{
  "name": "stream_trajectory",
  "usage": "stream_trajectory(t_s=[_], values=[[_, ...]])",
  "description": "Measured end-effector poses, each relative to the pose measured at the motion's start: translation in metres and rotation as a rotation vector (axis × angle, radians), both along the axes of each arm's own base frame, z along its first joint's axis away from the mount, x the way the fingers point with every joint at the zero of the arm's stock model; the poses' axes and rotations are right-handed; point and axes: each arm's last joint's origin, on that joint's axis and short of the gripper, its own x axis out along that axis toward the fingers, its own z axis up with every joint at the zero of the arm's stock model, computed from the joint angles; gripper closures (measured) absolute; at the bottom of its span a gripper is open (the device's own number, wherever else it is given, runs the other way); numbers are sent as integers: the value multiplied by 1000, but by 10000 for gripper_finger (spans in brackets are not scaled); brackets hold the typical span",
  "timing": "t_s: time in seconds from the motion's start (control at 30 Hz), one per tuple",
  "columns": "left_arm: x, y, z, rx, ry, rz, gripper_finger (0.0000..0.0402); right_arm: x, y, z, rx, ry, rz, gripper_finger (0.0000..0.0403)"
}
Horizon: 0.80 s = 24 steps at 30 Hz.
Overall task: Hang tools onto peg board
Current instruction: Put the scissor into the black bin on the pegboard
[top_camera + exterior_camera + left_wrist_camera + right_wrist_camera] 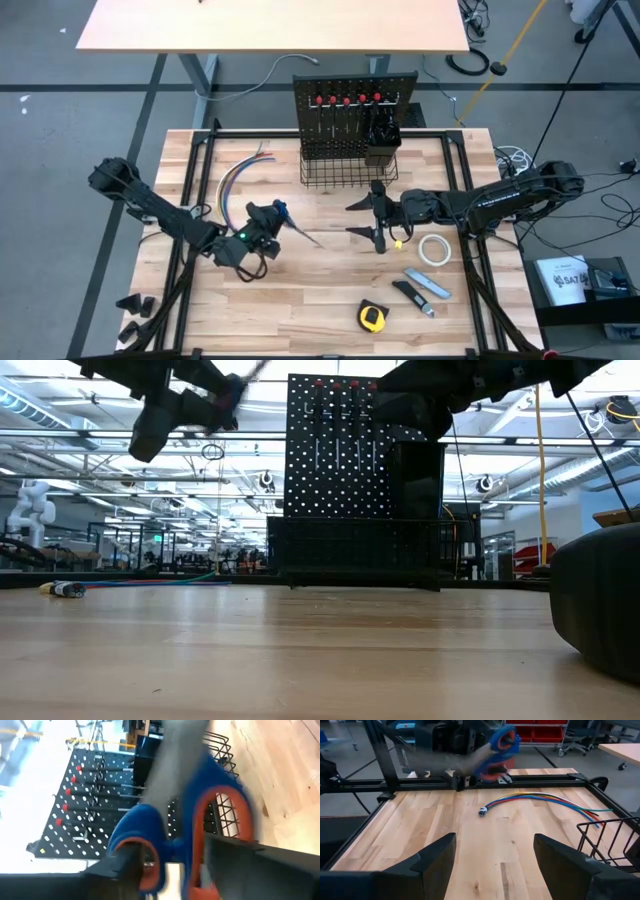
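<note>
Scissors with blue-and-orange looped handles [200,830] are loose between my opening left fingers [262,222] above the bench [330,290]; my right fingers [378,218] stand apart, empty. Red-handled screwdrivers [347,101] already hang on the black perforated peg board [352,115]; yellow tape measure [373,317], white tape roll [433,250] and grey utility knife [428,284] remain.

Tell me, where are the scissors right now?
The scissors are loose between the opening left fingers, above the table's left-middle in the high view, near the coloured wires and short of the peg board.

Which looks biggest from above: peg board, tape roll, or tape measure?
1. Peg board.
2. Tape roll and tape measure look about alike, so I won't rank them.
</note>
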Motion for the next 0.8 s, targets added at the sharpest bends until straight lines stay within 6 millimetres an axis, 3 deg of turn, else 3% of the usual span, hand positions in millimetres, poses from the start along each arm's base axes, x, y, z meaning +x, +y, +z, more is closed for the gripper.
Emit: stream_trajectory(t_s=[0.17,0.33,0.5,0.67,0.8], values=[[0,1,-1,-27,-24,9,159,0,0,0,0,0,0,144],[0,1,0,-26,-24,10,162,0,0,0,0,2,0,144],[0,1,0,-27,-25,11,232,0,0,0,0,2,0,144],[0,1,0,-27,-30,23,381,0,0,0,0,2,0,144],[0,1,0,-28,-32,25,396,0,0,0,-1,2,0,144]])
